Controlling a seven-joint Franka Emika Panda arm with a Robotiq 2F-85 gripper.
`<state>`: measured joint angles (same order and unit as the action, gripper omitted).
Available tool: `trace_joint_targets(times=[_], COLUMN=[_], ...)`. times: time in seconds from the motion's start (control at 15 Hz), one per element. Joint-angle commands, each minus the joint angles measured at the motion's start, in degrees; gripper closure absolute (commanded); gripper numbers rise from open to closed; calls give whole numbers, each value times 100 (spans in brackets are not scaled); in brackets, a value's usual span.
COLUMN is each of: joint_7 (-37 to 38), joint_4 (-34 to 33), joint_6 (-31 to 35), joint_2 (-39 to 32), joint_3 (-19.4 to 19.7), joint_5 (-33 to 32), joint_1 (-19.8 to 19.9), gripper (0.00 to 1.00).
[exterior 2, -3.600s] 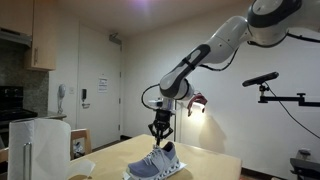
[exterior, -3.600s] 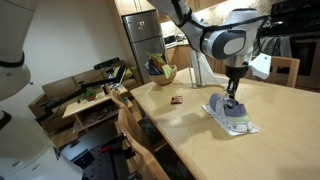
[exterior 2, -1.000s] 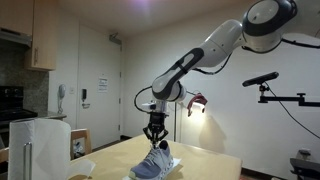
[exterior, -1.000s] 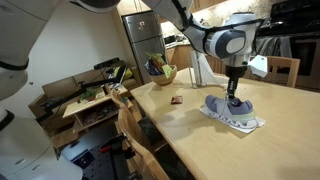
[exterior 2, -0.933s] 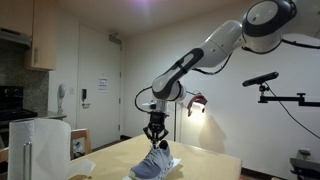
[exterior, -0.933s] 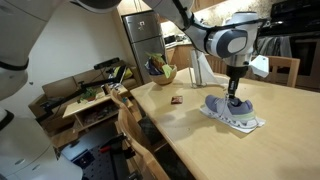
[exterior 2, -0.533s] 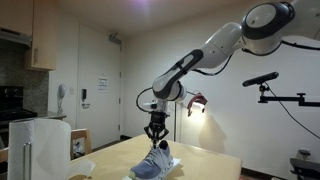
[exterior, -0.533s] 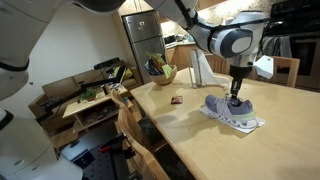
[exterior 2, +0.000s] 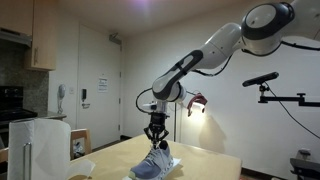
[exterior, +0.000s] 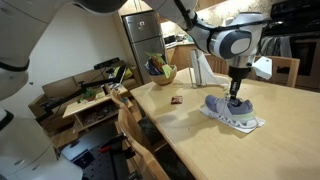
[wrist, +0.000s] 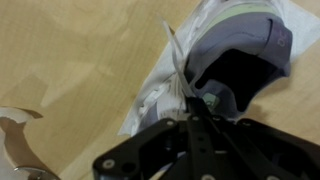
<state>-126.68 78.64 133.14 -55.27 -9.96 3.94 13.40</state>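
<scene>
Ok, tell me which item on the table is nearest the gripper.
The grey sneaker, right under the gripper; the small dark item and bowl sit farther off.

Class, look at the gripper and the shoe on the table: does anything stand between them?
Nothing visible does. The gripper is shut on the white lace of the shoe, right at its opening.

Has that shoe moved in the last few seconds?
Yes. The shoe has swung round under the hand, its far end now farther from the small dark thing on the table.
</scene>
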Motion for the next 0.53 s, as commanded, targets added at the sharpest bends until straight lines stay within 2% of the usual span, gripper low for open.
trace_joint_targets(times=[0.0, 0.47], joint_7=[2, 4], joint_4=[-53, -78], joint_6=[-38, -50], joint_2=[-33, -62], joint_3=[64, 62], joint_5=[-56, -76], joint_1=[-142, -241], gripper=[100, 100])
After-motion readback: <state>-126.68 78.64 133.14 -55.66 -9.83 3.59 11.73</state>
